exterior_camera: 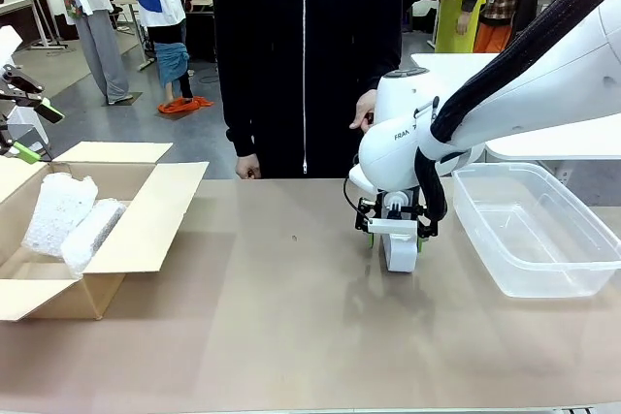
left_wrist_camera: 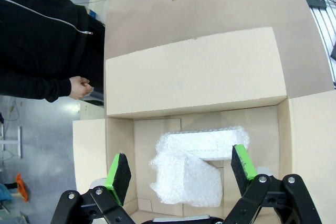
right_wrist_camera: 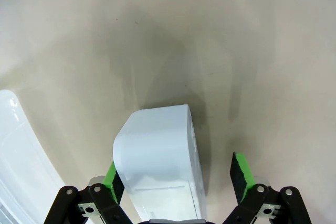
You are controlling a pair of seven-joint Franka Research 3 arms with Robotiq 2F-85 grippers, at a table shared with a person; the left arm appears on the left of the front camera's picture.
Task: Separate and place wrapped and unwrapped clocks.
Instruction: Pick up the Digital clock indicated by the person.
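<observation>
The bare white clock [exterior_camera: 400,255] stands on the table right of centre, beside the clear bin. My right gripper [exterior_camera: 393,237] hangs straight over it, open, its jaws straddling the block. In the right wrist view the clock [right_wrist_camera: 157,161] rests against the left green pad [right_wrist_camera: 111,178], with a gap to the other pad; its dark face is hidden. Two bubble-wrapped clocks [exterior_camera: 58,210] [exterior_camera: 92,233] lie in the cardboard box [exterior_camera: 146,220] at the left. My left gripper [exterior_camera: 37,133] hovers open above that box, and below it I see the bundles [left_wrist_camera: 202,144] [left_wrist_camera: 184,179].
A clear plastic bin [exterior_camera: 534,230] sits at the table's right; its rim [right_wrist_camera: 16,156] is close to the clock. A person in a black jacket stands at the far edge, hands [exterior_camera: 364,109] [left_wrist_camera: 80,86] near the table. The box flaps [left_wrist_camera: 194,72] are spread open.
</observation>
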